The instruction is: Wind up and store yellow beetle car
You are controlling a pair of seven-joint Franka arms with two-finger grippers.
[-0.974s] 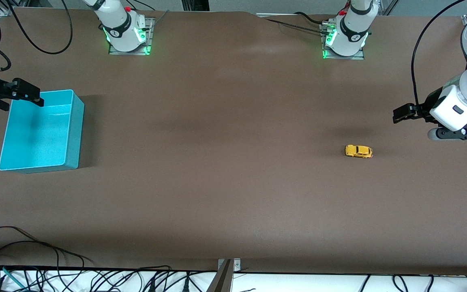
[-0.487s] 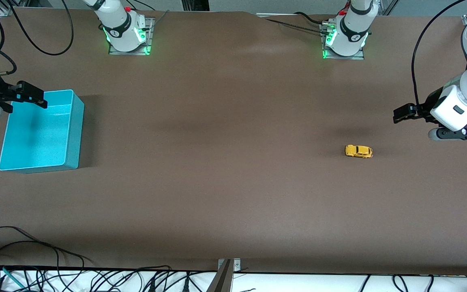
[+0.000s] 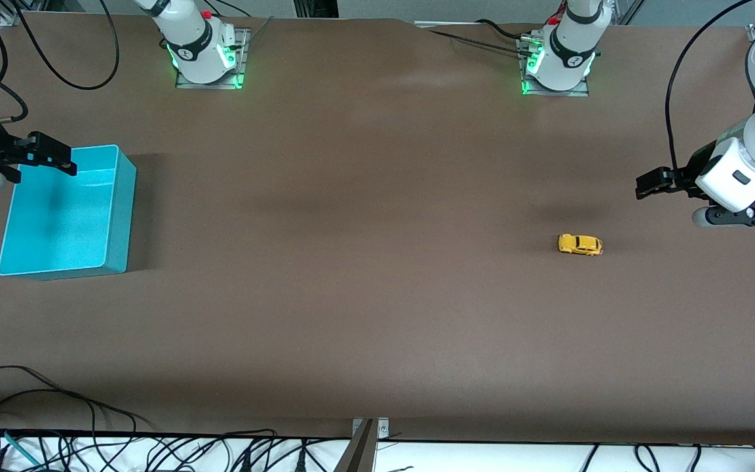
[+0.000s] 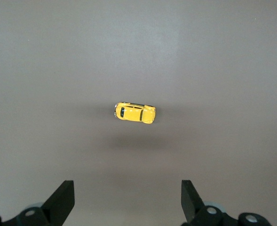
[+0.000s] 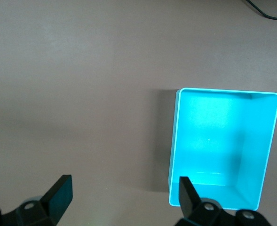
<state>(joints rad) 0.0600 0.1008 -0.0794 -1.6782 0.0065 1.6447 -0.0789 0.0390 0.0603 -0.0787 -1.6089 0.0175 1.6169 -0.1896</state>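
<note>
Yellow beetle car, wheels indistinct

Both wrist views: fingers cut off by the frame edge

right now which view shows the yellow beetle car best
The left wrist view: the yellow beetle car sits mid-frame, roof and windows visible. The front view shows it tiny on the table. The right wrist view misses it.

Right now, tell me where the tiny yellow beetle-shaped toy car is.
The tiny yellow beetle-shaped toy car sits alone on the brown table toward the left arm's end, untouched, with the open left gripper hovering nearby.
</note>
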